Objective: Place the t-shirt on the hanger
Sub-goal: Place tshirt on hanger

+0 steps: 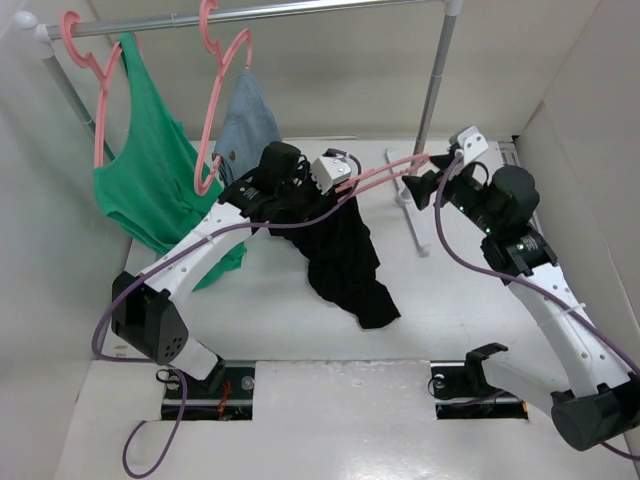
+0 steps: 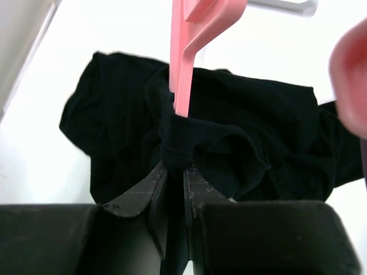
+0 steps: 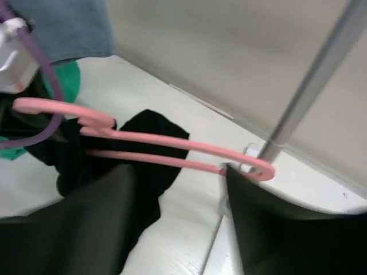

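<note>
The black t-shirt (image 1: 345, 255) hangs in a bunch from my left gripper (image 1: 330, 192), its lower part lying on the table. In the left wrist view my left gripper (image 2: 175, 166) is shut on a fold of the t-shirt (image 2: 241, 132). The pink hanger (image 2: 186, 63) goes down into that fold just past the fingertips. The hanger (image 1: 385, 170) lies nearly level in the air between the two grippers. In the right wrist view my right gripper (image 3: 180, 172) has its jaws wide apart. The hanger's (image 3: 172, 140) rounded end rests against the right finger (image 3: 258, 212). The t-shirt (image 3: 149, 132) lies beyond.
A metal rail (image 1: 300, 12) crosses the back. It bears a green tank top (image 1: 150, 170) and a blue-grey garment (image 1: 245, 125) on pink hangers. The rack's upright pole (image 1: 435, 80) and white foot (image 1: 410, 210) stand close to my right gripper. White walls enclose both sides.
</note>
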Tool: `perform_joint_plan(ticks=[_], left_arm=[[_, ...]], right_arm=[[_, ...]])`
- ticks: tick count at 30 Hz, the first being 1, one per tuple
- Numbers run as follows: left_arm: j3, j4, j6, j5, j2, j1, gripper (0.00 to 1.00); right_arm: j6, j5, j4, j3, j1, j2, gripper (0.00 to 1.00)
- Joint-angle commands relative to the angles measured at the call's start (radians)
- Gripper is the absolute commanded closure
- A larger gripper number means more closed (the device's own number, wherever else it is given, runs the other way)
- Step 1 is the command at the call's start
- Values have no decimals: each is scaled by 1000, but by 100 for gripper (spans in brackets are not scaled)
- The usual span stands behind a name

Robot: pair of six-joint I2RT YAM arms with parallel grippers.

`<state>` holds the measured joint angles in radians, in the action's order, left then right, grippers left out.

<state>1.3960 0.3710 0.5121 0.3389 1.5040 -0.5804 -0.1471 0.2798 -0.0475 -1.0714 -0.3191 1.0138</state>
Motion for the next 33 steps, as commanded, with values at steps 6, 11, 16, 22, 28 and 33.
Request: perform_joint_plan(ticks=[6, 11, 16, 22, 28, 33], left_arm=[[-60, -70, -86, -46, -99, 10, 100], [-35, -89, -106, -37, -79, 10, 100], [-15, -89, -106, -49, -57, 10, 100], [-48, -130, -115, -75, -57, -39, 100], [-66, -139, -124, -101, -76, -61, 100], [-94, -149, -124, -113, -103, -61, 100]], right_arm=[[67, 31, -33, 157, -210, 112, 80], [67, 32, 78, 110, -279, 259, 79], [211, 61, 219, 128, -298, 405, 74], [480, -56, 463, 313, -298, 440, 59], [566, -134, 520, 283, -325, 542, 58], [604, -148, 566, 260, -325, 603, 53]])
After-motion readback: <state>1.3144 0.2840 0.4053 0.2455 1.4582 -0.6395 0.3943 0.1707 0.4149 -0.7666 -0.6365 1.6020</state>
